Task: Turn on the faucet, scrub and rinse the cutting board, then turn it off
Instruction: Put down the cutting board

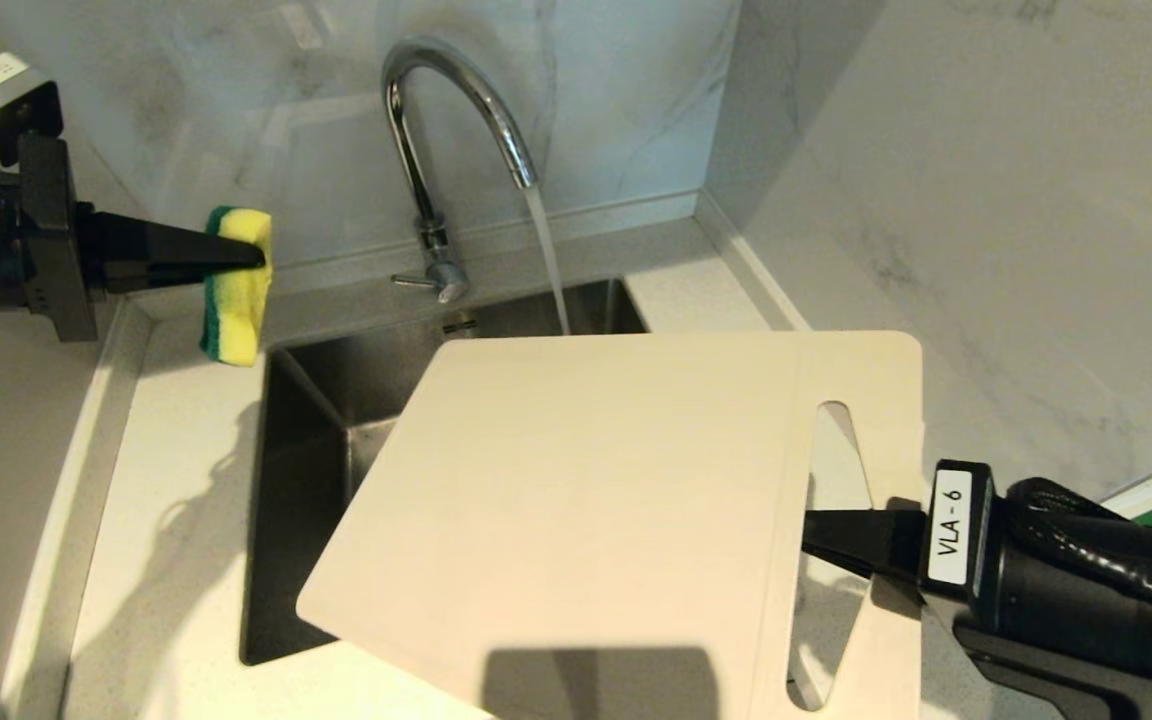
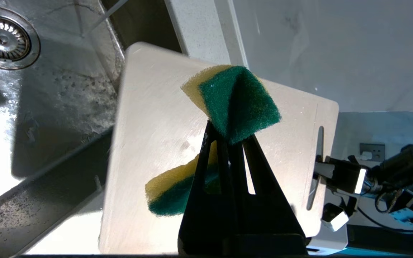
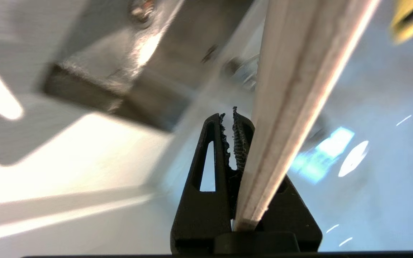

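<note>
Right gripper [image 1: 816, 540] clamps the cutting board [image 1: 586, 500] at its slotted end, holding it over the sink [image 1: 306, 400] near the stream; thin, stiff, probably slick when wet, while the left gripper [image 1: 256, 252] pinches the soft sponge [image 1: 236, 285]

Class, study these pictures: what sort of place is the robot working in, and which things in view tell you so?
Most likely a kitchen sink area. A chrome faucet runs water into a steel sink set in a pale countertop, with marble-look walls behind. A cutting board and a scrubbing sponge fit that.
</note>
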Tool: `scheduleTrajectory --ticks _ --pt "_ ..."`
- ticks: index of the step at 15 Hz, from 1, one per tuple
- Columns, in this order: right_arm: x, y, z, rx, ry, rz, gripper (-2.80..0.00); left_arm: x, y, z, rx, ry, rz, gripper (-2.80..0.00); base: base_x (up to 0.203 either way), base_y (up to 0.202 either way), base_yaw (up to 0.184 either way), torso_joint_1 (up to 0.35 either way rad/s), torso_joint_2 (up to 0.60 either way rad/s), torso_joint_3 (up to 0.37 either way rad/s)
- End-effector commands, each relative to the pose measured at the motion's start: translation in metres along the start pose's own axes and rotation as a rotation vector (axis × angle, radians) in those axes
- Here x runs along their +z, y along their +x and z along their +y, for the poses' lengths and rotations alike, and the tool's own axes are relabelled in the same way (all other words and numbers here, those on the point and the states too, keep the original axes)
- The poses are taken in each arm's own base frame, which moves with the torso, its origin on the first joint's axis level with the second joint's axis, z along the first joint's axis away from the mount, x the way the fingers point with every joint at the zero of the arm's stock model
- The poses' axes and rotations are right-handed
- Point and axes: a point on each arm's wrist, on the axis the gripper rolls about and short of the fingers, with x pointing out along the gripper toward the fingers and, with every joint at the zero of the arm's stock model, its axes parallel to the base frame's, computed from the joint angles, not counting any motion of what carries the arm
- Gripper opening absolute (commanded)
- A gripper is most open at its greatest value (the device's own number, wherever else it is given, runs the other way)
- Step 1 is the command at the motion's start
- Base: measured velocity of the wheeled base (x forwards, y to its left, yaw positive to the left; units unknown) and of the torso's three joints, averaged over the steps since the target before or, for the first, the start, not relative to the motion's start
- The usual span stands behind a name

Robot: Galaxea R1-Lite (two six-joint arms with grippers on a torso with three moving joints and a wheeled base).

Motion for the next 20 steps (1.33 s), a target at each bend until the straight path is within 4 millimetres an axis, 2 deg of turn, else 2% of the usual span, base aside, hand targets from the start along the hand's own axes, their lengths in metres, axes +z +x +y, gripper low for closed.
scheduleTrajectory --ticks 1,5,13,20 --pt "0.012 -0.024 0.007 0.004 0.083 0.065 -2.80 -0.001 0.003 0.002 0.001 -0.010 0.012 -2.80 0.000 0.000 0.000 0.000 0.00 0.000" --pt "0.035 -0.057 0.027 0.096 0.291 0.309 -2.80 -0.004 0.003 0.001 -0.002 -0.013 0.027 -2.80 0.000 0.000 0.000 0.000 0.00 0.000" --pt "0.057 -0.052 0.061 0.238 0.542 0.403 -2.80 -0.006 0.006 0.003 0.005 -0.019 0.039 -2.80 0.000 0.000 0.000 0.000 0.00 0.000" --pt "0.052 -0.042 0.066 0.317 0.547 0.487 -2.80 -0.006 0.017 0.012 0.018 -0.031 0.058 -2.80 0.000 0.000 0.000 0.000 0.00 0.000"
